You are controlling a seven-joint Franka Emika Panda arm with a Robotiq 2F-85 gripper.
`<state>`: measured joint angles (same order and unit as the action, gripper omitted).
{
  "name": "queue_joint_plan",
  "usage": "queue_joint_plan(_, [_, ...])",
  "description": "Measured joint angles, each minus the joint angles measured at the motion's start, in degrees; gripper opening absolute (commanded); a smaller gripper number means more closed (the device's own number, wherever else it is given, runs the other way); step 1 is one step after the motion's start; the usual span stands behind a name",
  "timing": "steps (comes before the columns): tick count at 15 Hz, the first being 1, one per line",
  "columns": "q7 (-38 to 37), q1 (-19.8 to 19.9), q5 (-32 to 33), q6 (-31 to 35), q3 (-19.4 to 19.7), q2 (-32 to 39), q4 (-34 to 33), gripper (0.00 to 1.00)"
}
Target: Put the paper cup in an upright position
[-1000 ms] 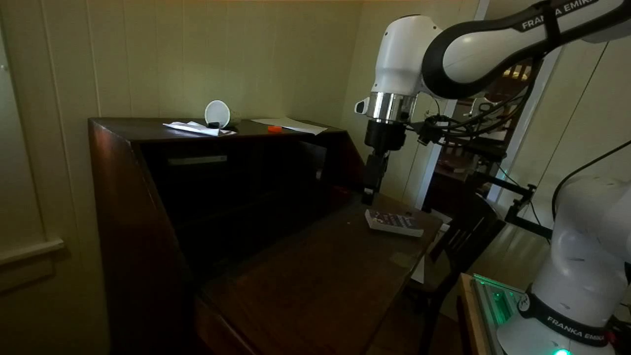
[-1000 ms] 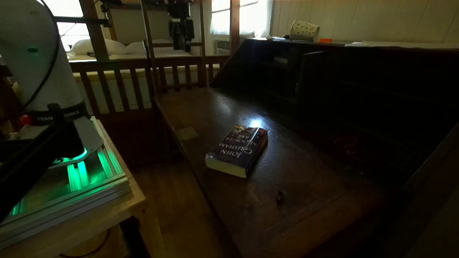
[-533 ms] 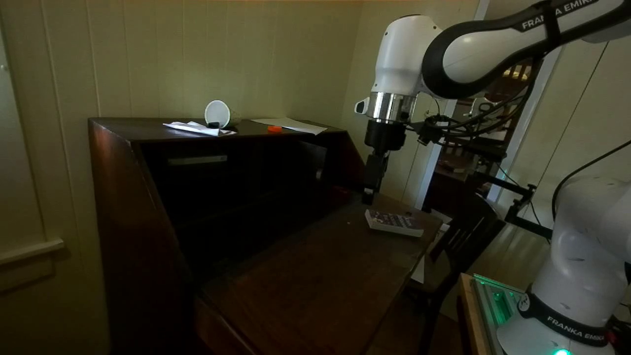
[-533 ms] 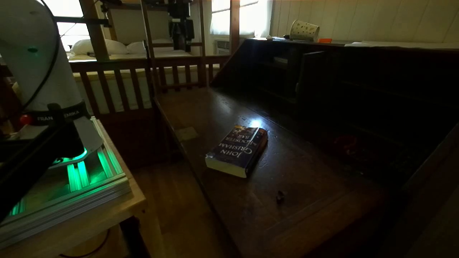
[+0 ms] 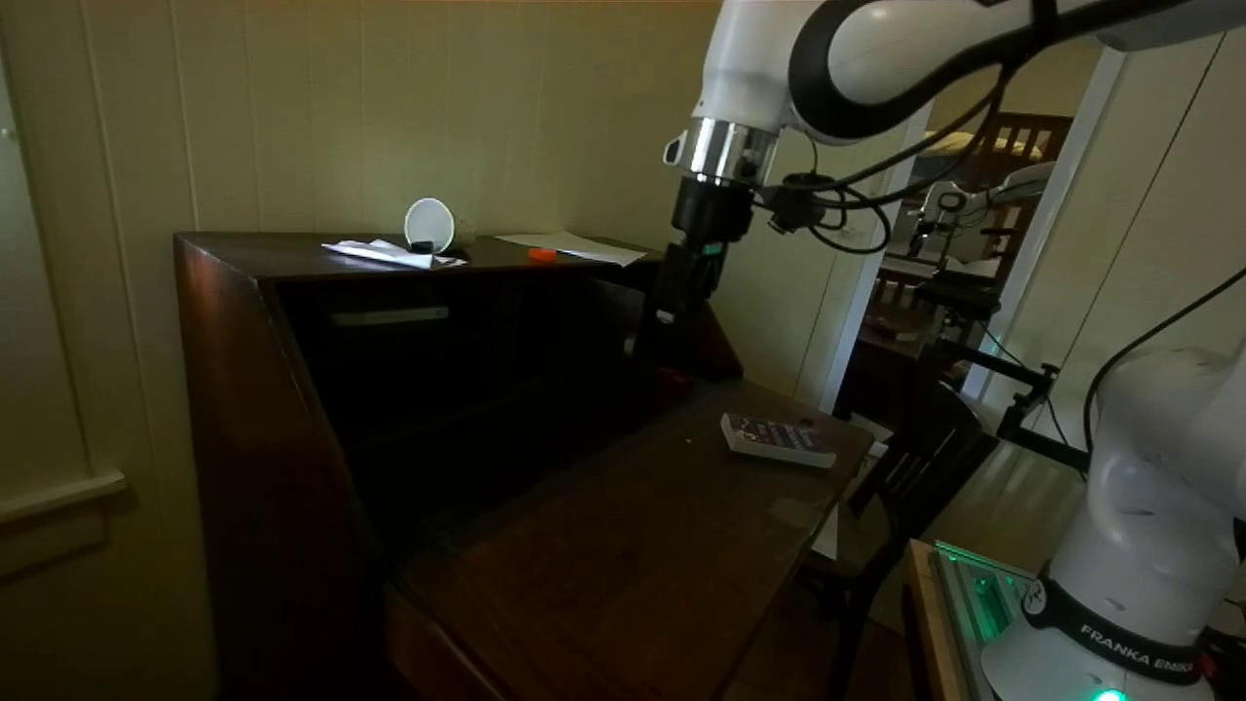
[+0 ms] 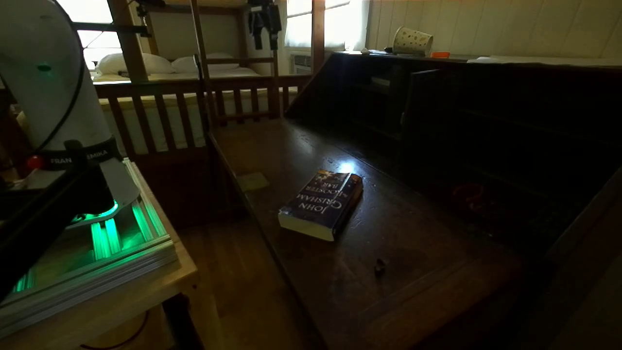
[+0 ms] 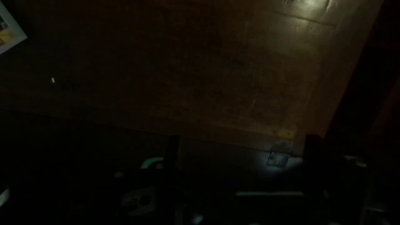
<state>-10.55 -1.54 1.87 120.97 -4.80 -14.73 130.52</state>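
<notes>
One pale, tapered paper cup lies sideways, right of our black, empty, spread end effector in an exterior view.

Legible lettering

Upside down on the book, mid-frame in an exterior view: "JOHN GRISHAM" and "ROOSTER BAR". On the robot base in both exterior views: "FRANKA EMIKA", whole at lower right, partly covered at left.
</notes>
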Motion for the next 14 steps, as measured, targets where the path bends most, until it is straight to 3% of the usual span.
queue_joint_plan(7, [-11.2,0.4,20.4,7.3,-1.1,14.6,-22.4,1.0])
queue_joint_plan(14, [-17.3,-2.2,34.6,8.4,3.3,30.8,-44.6,1.0])
